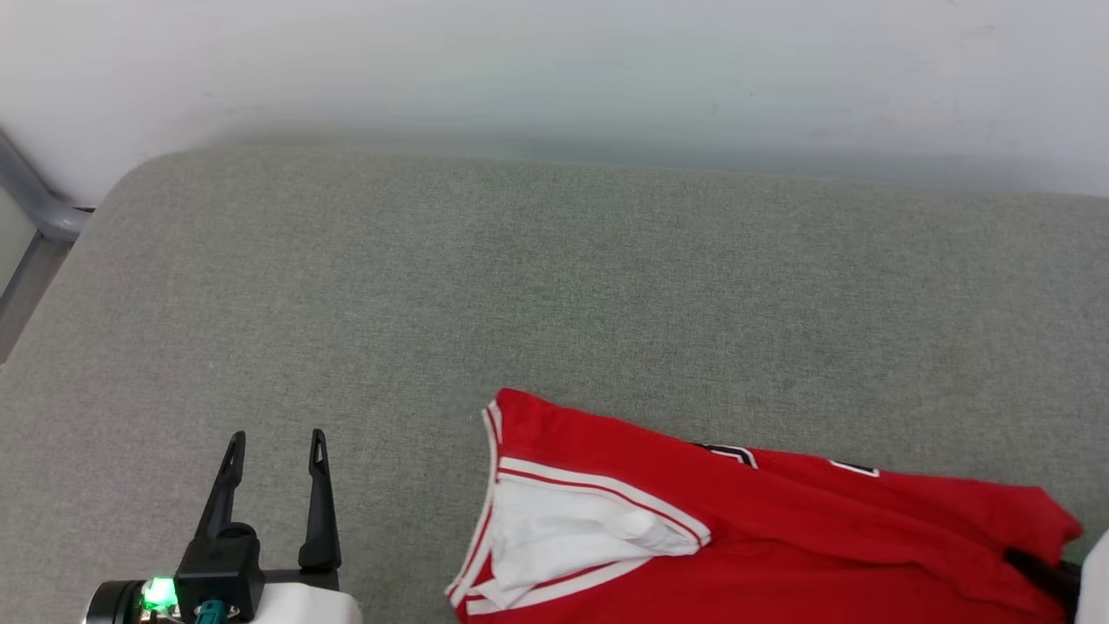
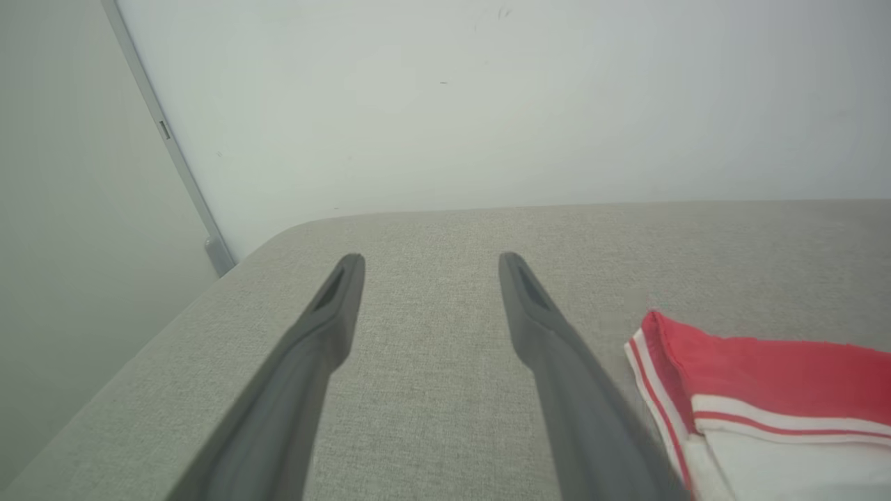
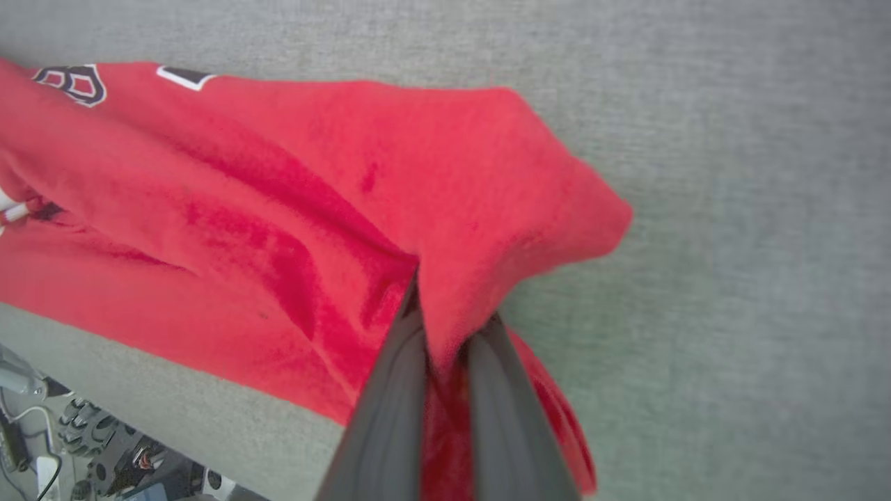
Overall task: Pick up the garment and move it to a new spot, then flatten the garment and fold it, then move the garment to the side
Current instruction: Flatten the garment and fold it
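two dark fingers of the right gripper [image 3: 452, 313] rise closest to the lens in the right wrist view, drawn nearly together with a bunched fold of red cloth pinched between them. that cloth belongs to the one garment [image 3: 313, 174], a red shirt lying on the grey fabric-covered surface [image 1: 346, 303]. in the head view it sits at the lower right, its near part running off the bottom edge. one white sleeve [image 1: 572, 529] shows, edged by red-and-white striped trim, and two small white-outlined prints [image 1: 732, 453] peek along the shirt's far edge. the pinched spot is at the shirt's right-hand end, where the fabric rises into a peak and creases run from it across the red body. the right arm enters from the lower right corner of the head view, a dark piece of the gripper and a pale forearm at the frame's edge. one other gripper, the left gripper [image 1: 277, 438], hovers at the lower left over bare surface, its two fingers pointing away from the robot, spread wide with nothing between them, near the sleeve end but apart from it. one white wall [image 1: 554, 69] stands behind the surface, and one grey metal bar [image 1: 35, 208] runs by its left corner.
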`<state>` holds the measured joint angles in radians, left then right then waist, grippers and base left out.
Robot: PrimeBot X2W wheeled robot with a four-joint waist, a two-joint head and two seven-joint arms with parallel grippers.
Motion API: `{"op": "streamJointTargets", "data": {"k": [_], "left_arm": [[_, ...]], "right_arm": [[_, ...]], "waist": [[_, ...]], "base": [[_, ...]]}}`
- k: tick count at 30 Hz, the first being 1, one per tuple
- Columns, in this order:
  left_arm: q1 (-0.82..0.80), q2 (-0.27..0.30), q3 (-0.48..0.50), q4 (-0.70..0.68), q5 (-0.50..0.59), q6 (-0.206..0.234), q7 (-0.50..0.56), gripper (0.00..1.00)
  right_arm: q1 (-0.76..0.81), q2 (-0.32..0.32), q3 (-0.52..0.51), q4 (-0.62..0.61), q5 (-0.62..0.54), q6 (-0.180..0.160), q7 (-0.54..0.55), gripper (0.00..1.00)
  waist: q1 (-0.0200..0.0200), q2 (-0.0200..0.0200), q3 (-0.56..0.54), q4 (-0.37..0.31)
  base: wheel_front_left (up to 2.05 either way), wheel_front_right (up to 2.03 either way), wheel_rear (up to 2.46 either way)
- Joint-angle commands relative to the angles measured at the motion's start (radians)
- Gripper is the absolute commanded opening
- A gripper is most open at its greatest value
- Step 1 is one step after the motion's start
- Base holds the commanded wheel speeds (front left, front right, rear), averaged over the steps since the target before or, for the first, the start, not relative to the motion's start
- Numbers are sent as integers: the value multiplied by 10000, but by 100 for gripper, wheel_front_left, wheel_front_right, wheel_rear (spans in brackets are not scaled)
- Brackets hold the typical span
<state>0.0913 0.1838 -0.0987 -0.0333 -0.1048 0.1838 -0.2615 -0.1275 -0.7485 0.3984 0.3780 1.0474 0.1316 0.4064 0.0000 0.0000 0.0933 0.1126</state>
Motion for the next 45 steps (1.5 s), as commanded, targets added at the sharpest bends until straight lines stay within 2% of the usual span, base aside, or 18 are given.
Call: {"op": "streamJointTargets", "data": {"k": [1,5,12,16,23,28,33,40,45], "left_arm": [[61,47,57,-11,142,-65,-47,100],[140,-59,209,26,322,-219,-47,100],[279,-172,377,51,514,-418,-47,100],[380,-195,455,93,604,-493,-47,100],[463,-236,537,90,721,-604,-47,100],[360,-303,496,158,775,-676,-47,100],[184,-385,410,248,839,-777,-46,100],[-33,-460,356,356,839,-853,-47,100],[-204,-503,341,417,874,-893,-47,100]], "right_arm": [[-77,-164,-94,163,40,-19,-49,0],[-20,-689,-307,717,-123,-19,-141,0],[44,-931,-480,934,-158,-19,-284,0],[252,-936,-549,161,67,-16,-333,0],[554,-941,-588,-2188,53,-14,-109,0],[367,-431,-390,-3639,-296,-14,416,0],[-106,339,169,-4371,-819,-14,1128,0],[-1025,1231,1249,-4358,-1390,-14,1779,0],[-1991,1970,2224,-3717,-1805,-14,1821,0]], "waist": [[0,0,-30,-23],[0,0,-114,-76],[0,0,-316,-167],[0,0,-467,-207],[0,0,-596,-274],[0,0,-556,-240],[0,0,-430,-102],[0,0,-259,78],[0,0,-123,180]], "base": [[0,0,0],[0,0,0],[0,0,0],[0,0,0],[0,0,0],[0,0,0],[0,0,0],[0,0,0],[0,0,0]]}}
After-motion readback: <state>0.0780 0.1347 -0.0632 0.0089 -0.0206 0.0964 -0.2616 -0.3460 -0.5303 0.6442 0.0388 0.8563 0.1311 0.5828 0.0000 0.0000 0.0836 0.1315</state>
